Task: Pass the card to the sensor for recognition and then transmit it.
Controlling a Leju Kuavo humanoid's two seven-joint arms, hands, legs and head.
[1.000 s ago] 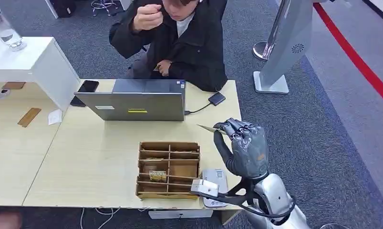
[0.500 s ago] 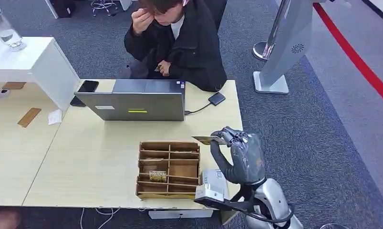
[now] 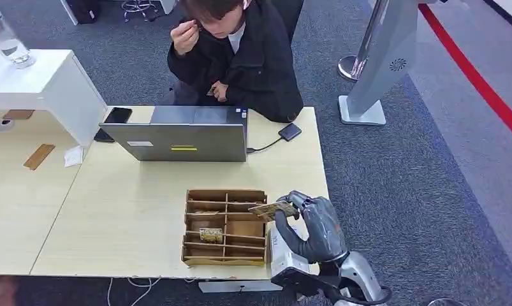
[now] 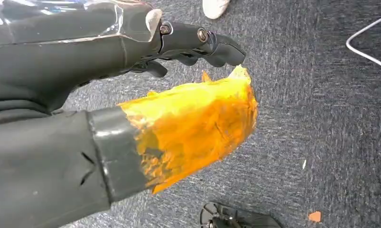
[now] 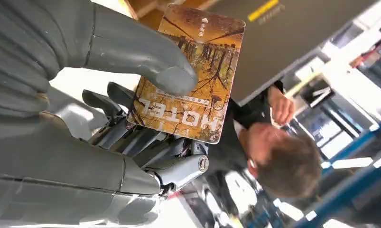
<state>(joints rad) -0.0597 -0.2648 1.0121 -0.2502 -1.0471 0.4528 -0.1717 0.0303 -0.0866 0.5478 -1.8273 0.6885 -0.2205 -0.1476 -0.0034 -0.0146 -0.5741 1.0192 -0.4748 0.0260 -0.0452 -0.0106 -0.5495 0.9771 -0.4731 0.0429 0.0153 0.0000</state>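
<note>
Right hand (image 3: 314, 224) pinches the card (image 3: 273, 209) between thumb and fingers; the wrist view confirms the thumb pressed on its printed face, with "HOTEL" legible. The card is held roughly flat, above the right edge of the wooden tray (image 3: 226, 226) and near the white sensor (image 3: 284, 245) at the front edge of the table (image 3: 132, 204). The sensor is partly hidden by the hand and wrist. Card and sensor appear apart; contact cannot be confirmed.

Left hand (image 4: 131, 95) hangs over carpet, fingers curled loosely with nothing in them; the thumb carries orange tape. It is not closed.

A person (image 3: 240, 57) sits behind a laptop (image 3: 183, 137) across the table, one hand raised to the face, neither hand extended toward the robot.

Assessment: the card is secured in hand, so pickup is complete. Presentation to the sensor looks to be in progress and not finished, since the card sits beside and above the unit rather than over its face. Recognition, and the handover that follows, remain outstanding. The recipient is not yet positioned to receive.
</note>
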